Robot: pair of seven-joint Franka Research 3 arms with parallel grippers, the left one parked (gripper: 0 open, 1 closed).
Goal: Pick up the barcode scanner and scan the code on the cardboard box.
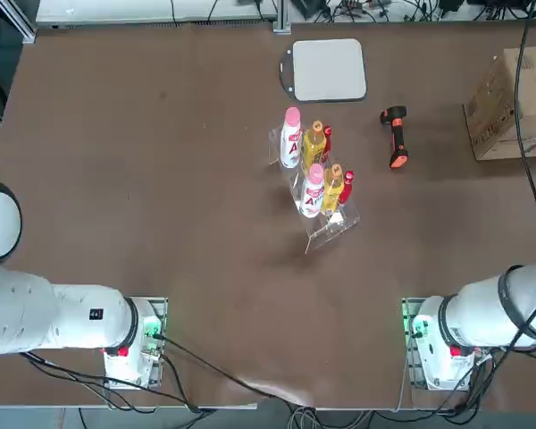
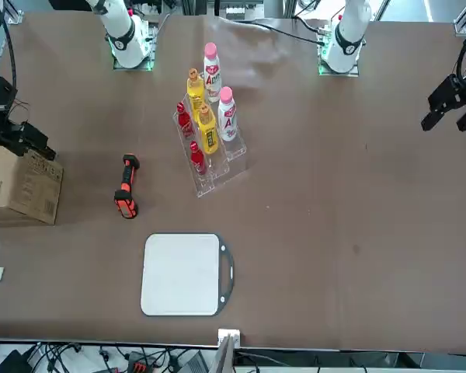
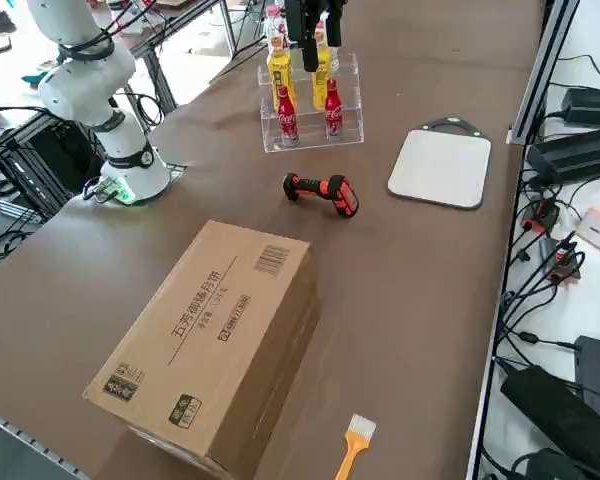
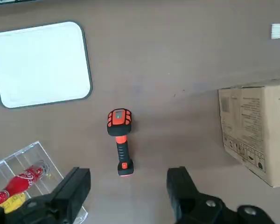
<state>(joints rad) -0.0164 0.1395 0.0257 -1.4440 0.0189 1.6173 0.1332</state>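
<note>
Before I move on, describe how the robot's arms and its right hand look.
The arms are white and rounded, with dark bands around the joints. Black cables run along them, and a small red patch and a green glow show near the base of the right arm. The right hand is black, with two blocky dark fingers and silvery round screw heads.

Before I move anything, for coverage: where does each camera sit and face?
Top: overhead, facing down; white right arm shows.
Front: across the table, facing the robot; right arm at picture's left.
Right side: raised, robot's right, facing diagonally down; right tool above table.
Right wrist: on that arm, facing the table past open fingers.
Top and front share black-and-orange barcode scanner, brown cardboard box.
</note>
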